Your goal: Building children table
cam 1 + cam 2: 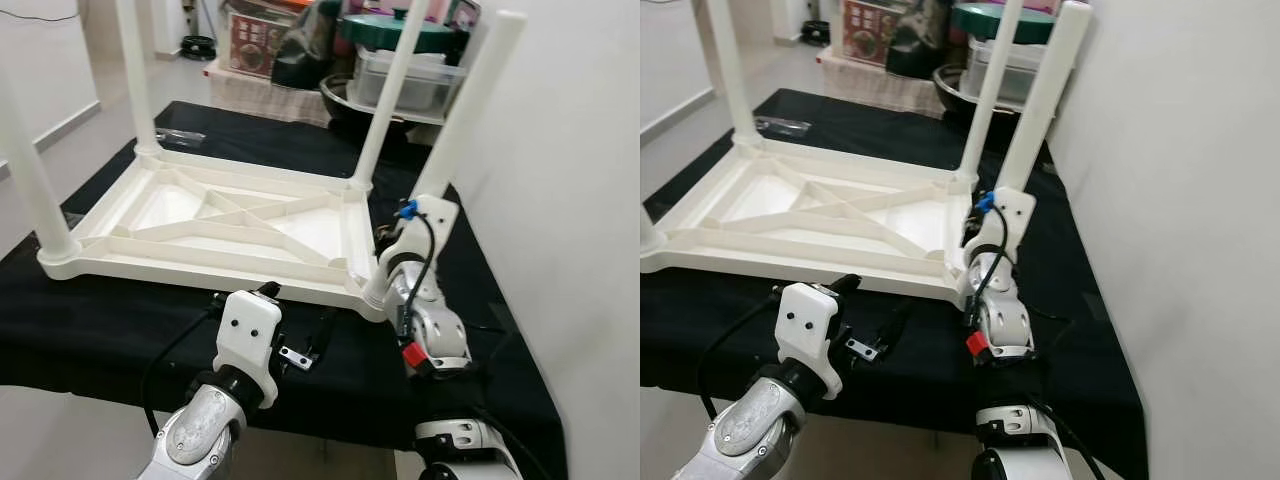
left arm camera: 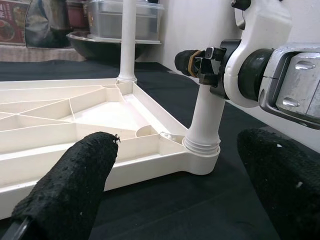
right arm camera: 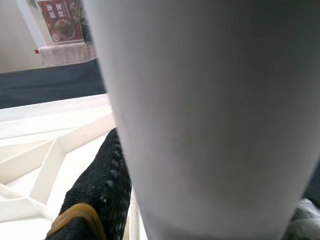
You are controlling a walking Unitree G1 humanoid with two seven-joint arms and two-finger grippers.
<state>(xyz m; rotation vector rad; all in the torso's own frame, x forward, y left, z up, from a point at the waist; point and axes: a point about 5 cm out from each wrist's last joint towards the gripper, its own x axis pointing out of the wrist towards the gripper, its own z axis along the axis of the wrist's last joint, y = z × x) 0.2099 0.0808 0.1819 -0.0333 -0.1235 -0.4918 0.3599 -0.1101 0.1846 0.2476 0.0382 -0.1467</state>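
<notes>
- The white table top (image 1: pixel 215 225) lies upside down on a black cloth (image 1: pixel 90 330), its ribbed underside up and its legs standing upright.
- The right gripper (image 2: pixel 205 62) is clamped round the near right leg (image 1: pixel 462 115) low down, close above its socket at the corner — around four o'clock of the top.
- The left gripper (image 2: pixel 175 185) hovers just off the near edge, about six o'clock, its black fingers (image 2: pixel 75 185) spread wide with nothing between them, pointing at that same corner.
- Beyond the far edge, at one o'clock, stand a clear plastic box (image 1: pixel 405 80) and a dark bowl (image 1: pixel 345 100).
</notes>
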